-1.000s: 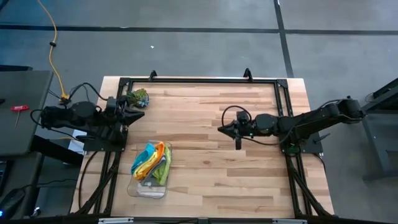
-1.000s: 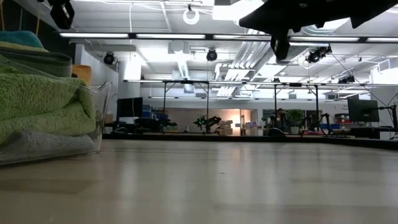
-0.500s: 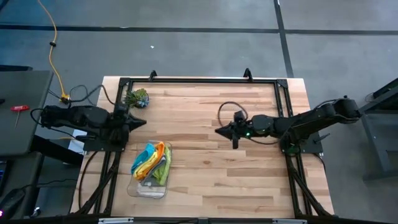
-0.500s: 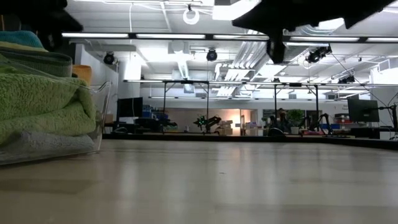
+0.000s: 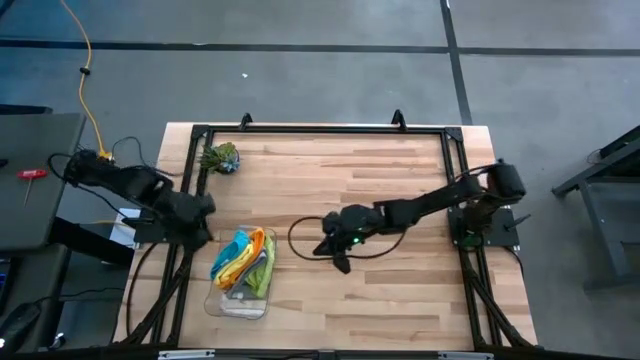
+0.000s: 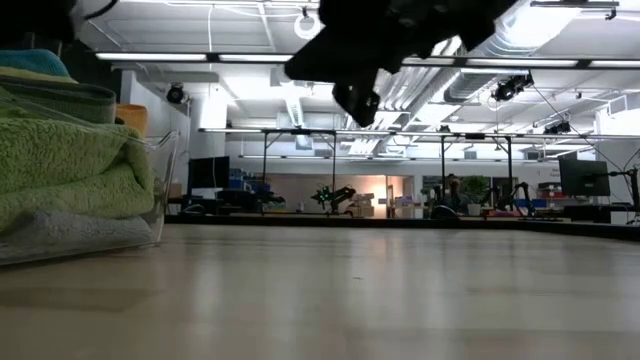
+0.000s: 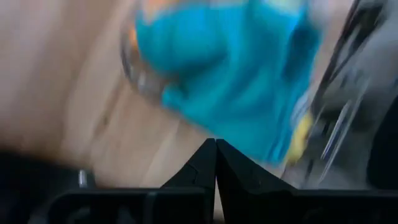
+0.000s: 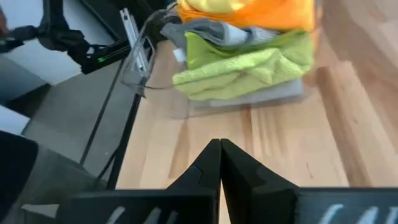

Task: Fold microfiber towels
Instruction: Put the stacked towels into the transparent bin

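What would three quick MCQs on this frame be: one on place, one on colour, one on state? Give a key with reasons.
1. Where are the microfiber towels?
A. Spread on the table
B. Piled in the clear bin
C. In a gripper

2. Which towel colour tops the pile in the high view?
A. Teal
B. Grey
C. Red

3. How is the right gripper?
A. Shut on a towel
B. Wide open
C. Shut, holding nothing

Key:
1 B, all the cloth sits inside the bin at the table's left.
2 A, the teal towel lies uppermost.
3 C, the right wrist view shows its fingers together, with the towels ahead and untouched.
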Controlling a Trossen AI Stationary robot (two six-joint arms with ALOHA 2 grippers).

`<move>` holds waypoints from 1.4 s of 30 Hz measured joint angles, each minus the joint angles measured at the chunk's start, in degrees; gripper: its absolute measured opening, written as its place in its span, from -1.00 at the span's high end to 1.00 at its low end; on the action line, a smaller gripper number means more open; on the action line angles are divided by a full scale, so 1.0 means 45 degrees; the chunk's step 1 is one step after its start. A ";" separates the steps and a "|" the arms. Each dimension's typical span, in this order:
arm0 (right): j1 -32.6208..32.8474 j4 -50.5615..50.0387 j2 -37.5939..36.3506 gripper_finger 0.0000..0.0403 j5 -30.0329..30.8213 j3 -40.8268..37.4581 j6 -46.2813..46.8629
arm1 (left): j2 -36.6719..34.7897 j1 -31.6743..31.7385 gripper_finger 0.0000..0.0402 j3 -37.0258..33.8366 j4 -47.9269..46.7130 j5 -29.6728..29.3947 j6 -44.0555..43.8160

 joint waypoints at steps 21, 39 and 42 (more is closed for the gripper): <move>0.0100 0.0037 0.2723 1.00 -0.0208 0.3167 -0.0761 | 0.3589 -0.3613 1.00 -0.0187 0.2081 -0.1598 -0.2565; -0.0038 -0.0216 0.2721 1.00 0.1479 0.4478 0.0360 | 0.7504 -0.3911 1.00 -0.0187 0.6125 0.0279 -0.3926; -0.0183 -0.0369 0.2719 1.00 0.1099 0.4476 0.0696 | 0.8110 -0.4178 1.00 -0.0187 0.5932 0.0281 -0.4010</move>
